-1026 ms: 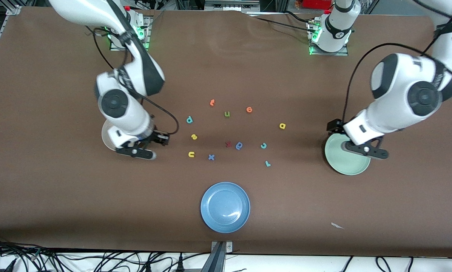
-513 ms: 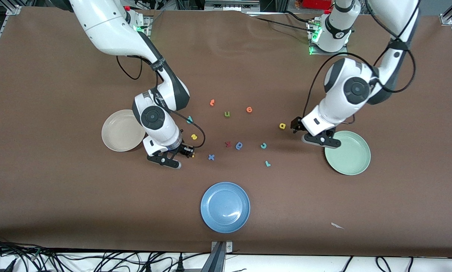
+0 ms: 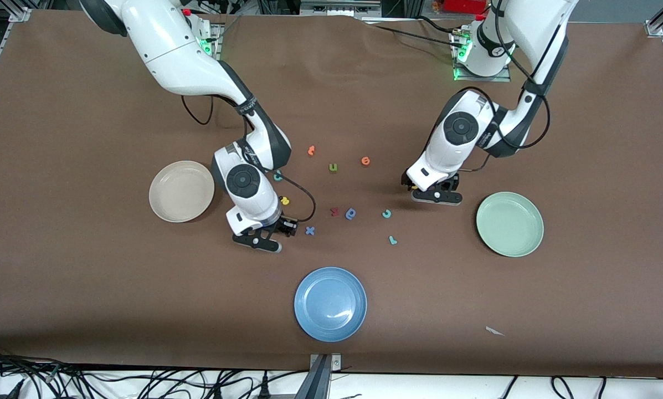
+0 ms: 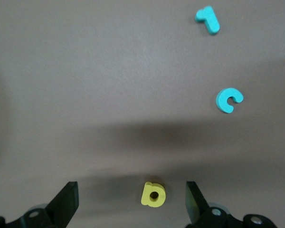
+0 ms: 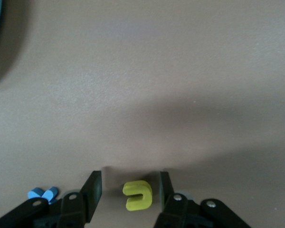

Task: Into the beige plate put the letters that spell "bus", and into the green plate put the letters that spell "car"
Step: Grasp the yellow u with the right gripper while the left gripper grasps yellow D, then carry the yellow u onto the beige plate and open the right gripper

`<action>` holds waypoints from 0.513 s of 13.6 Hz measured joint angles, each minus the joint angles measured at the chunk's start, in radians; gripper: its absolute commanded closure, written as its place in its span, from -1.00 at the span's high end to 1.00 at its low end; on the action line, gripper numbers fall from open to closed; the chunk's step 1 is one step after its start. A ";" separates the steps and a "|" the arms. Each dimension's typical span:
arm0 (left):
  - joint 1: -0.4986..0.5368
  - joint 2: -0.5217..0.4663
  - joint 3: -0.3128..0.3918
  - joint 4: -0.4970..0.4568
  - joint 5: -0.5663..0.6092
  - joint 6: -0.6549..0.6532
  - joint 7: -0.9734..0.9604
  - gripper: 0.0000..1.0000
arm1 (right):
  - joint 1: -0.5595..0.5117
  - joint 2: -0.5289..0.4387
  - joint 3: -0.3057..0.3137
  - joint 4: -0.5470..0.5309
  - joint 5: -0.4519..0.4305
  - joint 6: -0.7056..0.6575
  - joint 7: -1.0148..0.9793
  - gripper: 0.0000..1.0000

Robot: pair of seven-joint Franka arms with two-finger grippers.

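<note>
My left gripper (image 4: 130,204) is open and low over the table, its fingers either side of the yellow "a" (image 4: 153,194) without touching it. The teal "c" (image 4: 229,100) and teal "r" (image 4: 208,20) lie close by. My right gripper (image 5: 129,192) is open around the yellow "u" (image 5: 138,195), with a gap on each side. In the front view the yellow "s" (image 3: 284,201) lies beside the right arm, which partly hides the teal "b" (image 3: 278,176). The beige plate (image 3: 181,191) and the green plate (image 3: 509,224) hold nothing.
A blue plate (image 3: 330,303) sits nearest the front camera. Between the arms lie an olive "u" (image 3: 333,167), two orange letters (image 3: 311,150) (image 3: 365,160), a dark blue bowl-shaped letter (image 3: 351,213), a red "x" (image 3: 334,211) and a blue "x" (image 3: 309,230).
Both arms have swung in from over their plates toward the letters and come down: the right onto the yellow "u", the left onto the yellow "a". Neither gripper's opening has changed.
</note>
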 measured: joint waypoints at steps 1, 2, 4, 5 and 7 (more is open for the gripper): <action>-0.001 0.014 0.000 0.002 0.000 0.001 -0.003 0.88 | 0.001 0.002 0.000 0.002 -0.002 -0.001 0.000 0.11; -0.001 0.023 0.000 0.004 0.000 0.002 -0.005 0.86 | 0.001 0.003 -0.001 0.002 -0.004 -0.002 0.000 0.08; -0.001 0.034 -0.001 0.006 0.000 0.002 -0.007 0.78 | 0.004 0.005 -0.001 0.002 -0.006 -0.005 0.000 -0.03; -0.001 0.037 -0.003 0.006 0.000 0.002 -0.012 0.75 | 0.007 0.005 -0.001 0.002 -0.006 -0.011 0.000 -0.15; -0.002 0.047 -0.014 0.006 0.000 0.002 -0.026 0.69 | 0.011 0.005 -0.003 0.003 -0.009 -0.031 0.000 -0.58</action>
